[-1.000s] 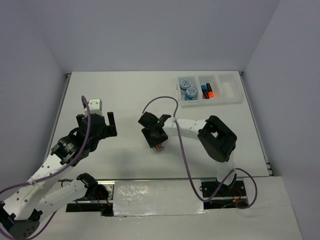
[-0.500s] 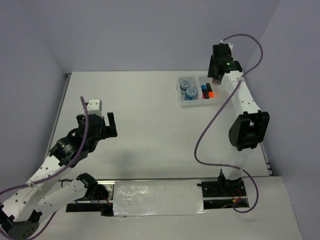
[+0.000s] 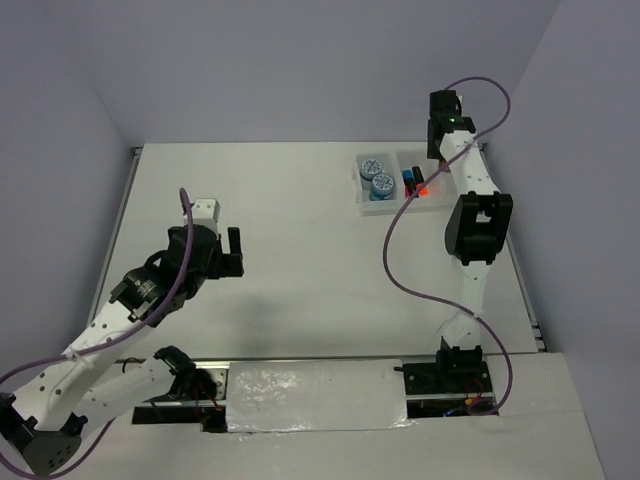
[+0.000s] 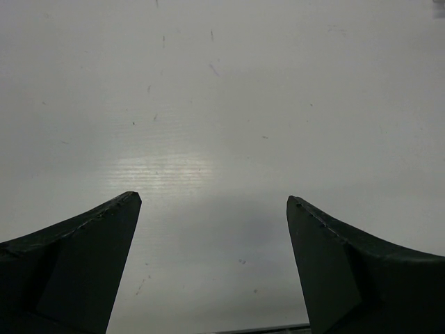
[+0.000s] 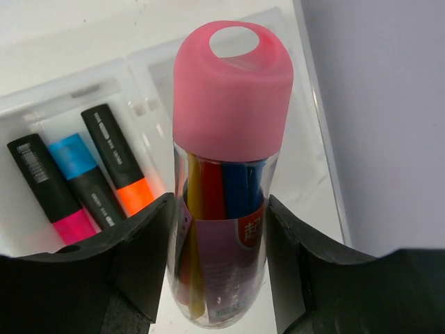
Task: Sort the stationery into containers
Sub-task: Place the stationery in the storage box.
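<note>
Rolls [image 3: 381, 185] in left bin of tray [image 3: 375, 208], highlighters [image 5: 76, 167] in middle; right jaws clamp the pink-capped tube of pens [image 5: 229, 104] over the right bin, looks like last drop; left jaws wide open, empty.

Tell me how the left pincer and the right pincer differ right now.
The left pincer is open and empty; the right pincer is shut on the pink-capped tube of pens. The left pincer hangs over the table; the right pincer is over the white tray. Both have black fingers.
</note>
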You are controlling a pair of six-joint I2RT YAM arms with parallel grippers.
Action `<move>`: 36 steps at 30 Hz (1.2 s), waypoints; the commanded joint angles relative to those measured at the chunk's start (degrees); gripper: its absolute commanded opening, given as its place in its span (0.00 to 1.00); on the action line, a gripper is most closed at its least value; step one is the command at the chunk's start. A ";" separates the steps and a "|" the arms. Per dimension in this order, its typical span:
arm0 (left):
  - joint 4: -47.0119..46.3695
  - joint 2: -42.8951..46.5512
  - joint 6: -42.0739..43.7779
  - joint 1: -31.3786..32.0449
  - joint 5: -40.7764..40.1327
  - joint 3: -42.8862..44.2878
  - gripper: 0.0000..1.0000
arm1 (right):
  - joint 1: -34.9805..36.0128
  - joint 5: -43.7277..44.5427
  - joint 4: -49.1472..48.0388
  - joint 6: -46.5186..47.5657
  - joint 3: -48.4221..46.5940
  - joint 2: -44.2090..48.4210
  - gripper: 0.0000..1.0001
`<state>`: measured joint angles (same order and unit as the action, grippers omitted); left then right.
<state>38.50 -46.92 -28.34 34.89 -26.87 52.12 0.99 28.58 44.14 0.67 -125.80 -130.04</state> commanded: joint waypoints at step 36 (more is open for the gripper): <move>-4.22 0.16 3.55 -0.27 6.92 -0.79 0.99 | -9.70 -13.37 -5.21 6.98 -0.41 -2.94 0.57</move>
<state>36.16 -46.81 -25.63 34.79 -20.62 51.35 -8.54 14.11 41.15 8.51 -125.60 -131.96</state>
